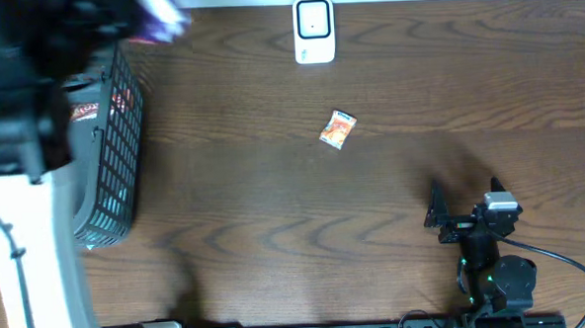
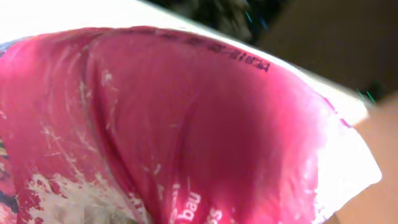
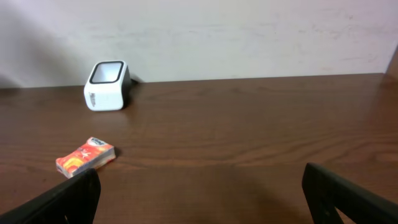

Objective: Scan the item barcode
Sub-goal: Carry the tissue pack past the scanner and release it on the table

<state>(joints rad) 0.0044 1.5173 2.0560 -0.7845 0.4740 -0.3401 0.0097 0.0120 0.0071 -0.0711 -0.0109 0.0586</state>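
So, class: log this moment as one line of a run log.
left gripper shut on pink packet, by basket | right gripper open | orange packet in front of scanner

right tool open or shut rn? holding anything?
Open. In the right wrist view the right tool has its fingers spread to the frame edges, with only table showing between them; nothing held.

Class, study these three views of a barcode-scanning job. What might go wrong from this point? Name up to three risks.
1. The pink packet is crumpled and glossy, and no barcode shows in the left wrist view, so the scanner may meet the wrong side or misread.
2. The overhead view is blurred by the basket, suggesting quick motion; the packet might slip.
3. The orange packet lies before the scanner and could get knocked.
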